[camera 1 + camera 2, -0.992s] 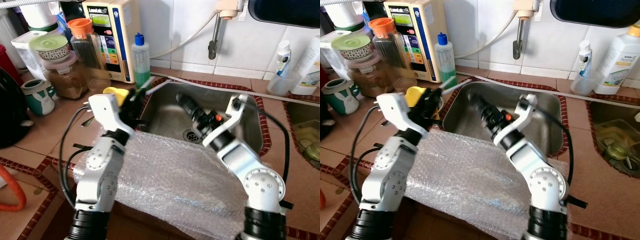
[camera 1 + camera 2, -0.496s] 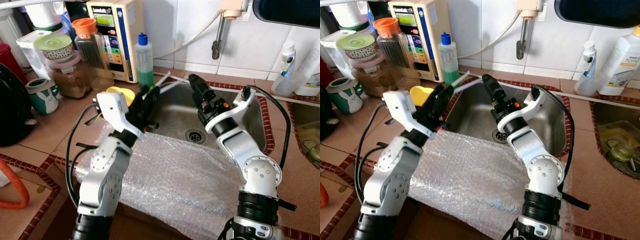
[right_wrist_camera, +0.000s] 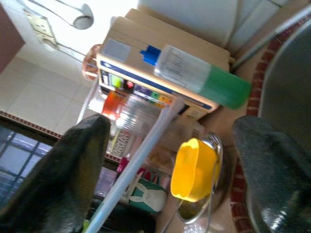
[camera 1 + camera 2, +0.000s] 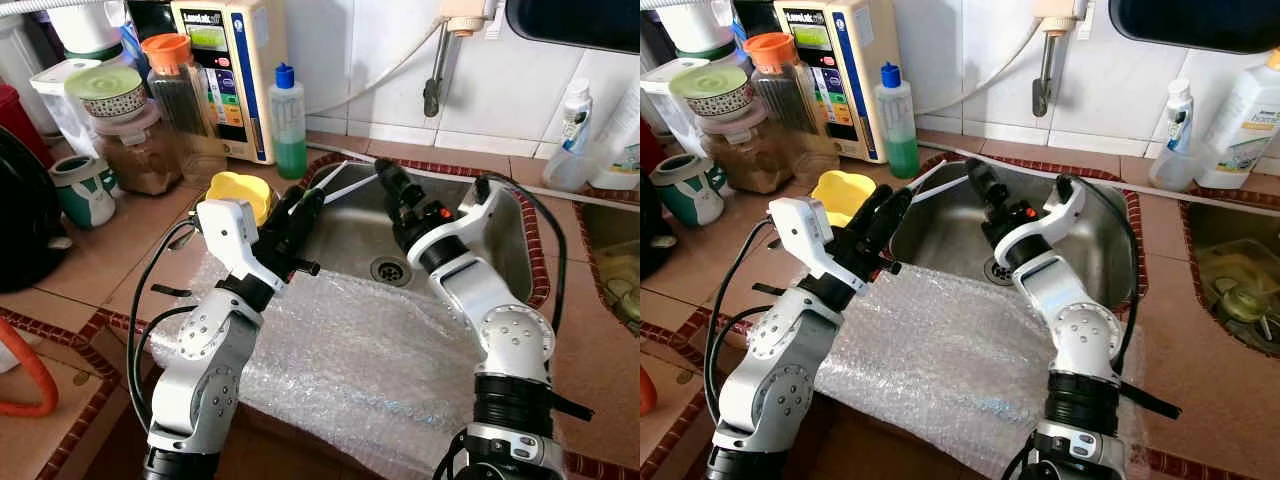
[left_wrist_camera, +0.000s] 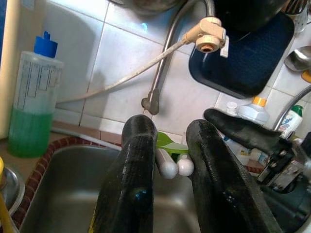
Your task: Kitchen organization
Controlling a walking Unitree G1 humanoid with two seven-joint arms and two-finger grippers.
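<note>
The left gripper (image 5: 167, 160) is clenched on a pair of white chopsticks (image 4: 335, 181), holding them over the far-left corner of the sink (image 4: 500, 235). The right gripper (image 4: 385, 172), fingers spread, sits at their far tips; the step appears to be a hand-over, which calls for closing the right fingers first. The labels on the green soap bottle (image 4: 289, 125) and the appliance (image 4: 228, 70) behind it are not legible.

You're getting even daylight; beyond the right gripper's fingers (image 3: 73, 184), themselves blurring, the wall (image 3: 194, 14) is glaring white.
</note>
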